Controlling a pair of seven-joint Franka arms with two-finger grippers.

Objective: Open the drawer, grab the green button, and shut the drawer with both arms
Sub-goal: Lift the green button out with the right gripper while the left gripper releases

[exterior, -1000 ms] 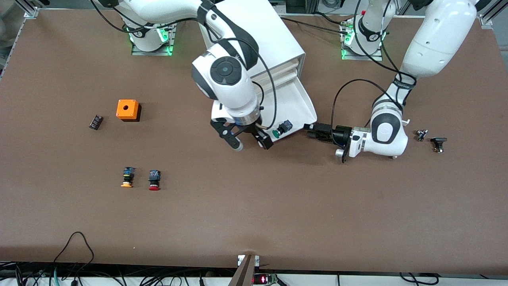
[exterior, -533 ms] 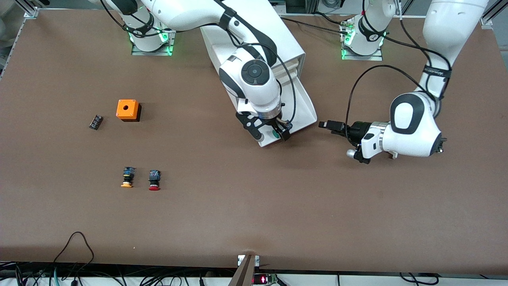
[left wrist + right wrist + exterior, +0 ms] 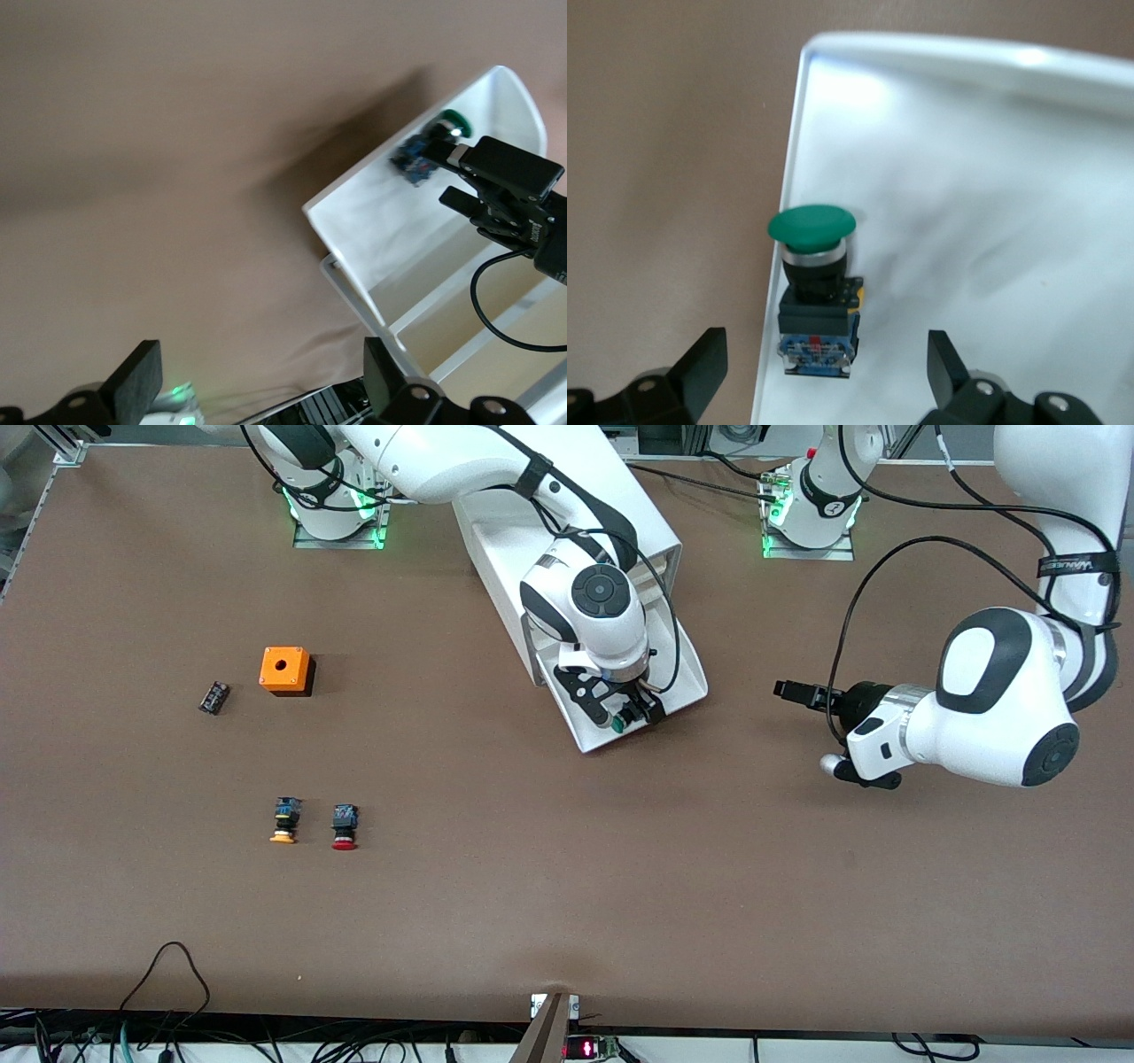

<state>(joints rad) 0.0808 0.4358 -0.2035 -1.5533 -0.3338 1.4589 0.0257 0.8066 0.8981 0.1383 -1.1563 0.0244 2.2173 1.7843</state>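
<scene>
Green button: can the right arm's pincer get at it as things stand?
Probably yes. The drawer is pulled out and nothing covers the green button lying in it. The right pincer hangs open straight above the button, fingers either side. The left pincer is off to the side over bare table.

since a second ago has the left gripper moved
Yes. The left gripper has pulled away from the open drawer toward the left arm's end of the table, fingers open.
</scene>
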